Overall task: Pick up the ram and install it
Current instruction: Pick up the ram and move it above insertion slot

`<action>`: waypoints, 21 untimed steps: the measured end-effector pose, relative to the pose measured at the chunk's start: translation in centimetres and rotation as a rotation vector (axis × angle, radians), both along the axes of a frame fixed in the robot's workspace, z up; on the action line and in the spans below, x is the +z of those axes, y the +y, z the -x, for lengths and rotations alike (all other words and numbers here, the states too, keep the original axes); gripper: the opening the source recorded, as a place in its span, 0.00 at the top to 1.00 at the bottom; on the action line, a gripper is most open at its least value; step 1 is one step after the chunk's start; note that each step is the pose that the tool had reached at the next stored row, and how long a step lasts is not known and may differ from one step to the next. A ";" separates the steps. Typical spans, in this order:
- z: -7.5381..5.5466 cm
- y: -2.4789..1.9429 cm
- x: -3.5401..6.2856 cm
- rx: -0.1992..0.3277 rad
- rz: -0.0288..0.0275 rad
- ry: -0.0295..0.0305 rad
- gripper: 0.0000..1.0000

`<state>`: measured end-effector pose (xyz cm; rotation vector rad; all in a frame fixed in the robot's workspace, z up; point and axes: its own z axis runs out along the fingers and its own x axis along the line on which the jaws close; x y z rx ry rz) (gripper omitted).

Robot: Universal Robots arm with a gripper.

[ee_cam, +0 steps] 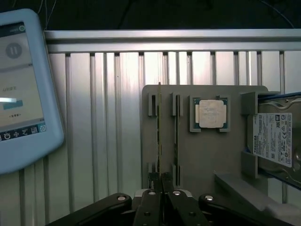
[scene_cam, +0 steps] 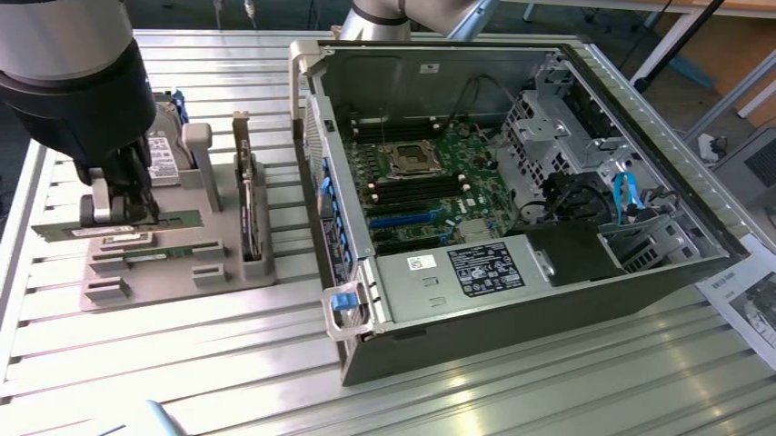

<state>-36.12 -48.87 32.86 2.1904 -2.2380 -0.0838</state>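
The gripper (ee_cam: pixel 160 179) is pinched nearly shut on the ram (ee_cam: pixel 159 122) directly beneath it, long axis parallel to the jaws

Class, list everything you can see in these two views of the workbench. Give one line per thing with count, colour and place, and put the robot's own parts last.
ram: two, green, one on edge in the holder's slots, one held above the holder between the claw's tips
holder: one, grey, on the table
processor: one, silver, in a holder recess
hard drive: one, silver, white label, at the holder's edge
expansion card: one, dark, upright in the holder
computer case: one, dark, open, at the exterior view's right
motherboard: one, green, inside the case
tablet: one, light blue frame, apart from the holder
table: one, silver, slatted
arm: one, grey and black
claw: one, black, shut on a ram stick
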 end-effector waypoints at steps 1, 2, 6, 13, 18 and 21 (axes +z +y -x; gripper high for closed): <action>0.0 0.00 0.22 0.000 -0.0005 0.0000 0.88; 0.0 0.00 0.36 0.000 -0.0008 0.0000 0.88; 0.0 0.00 0.97 0.000 -0.0018 0.0000 0.88; -0.1 0.00 2.59 0.000 -0.0068 0.0000 0.88; -0.1 0.00 3.64 0.000 -0.0101 0.0000 0.88; -0.1 0.00 4.15 0.000 -0.0113 -0.0001 0.88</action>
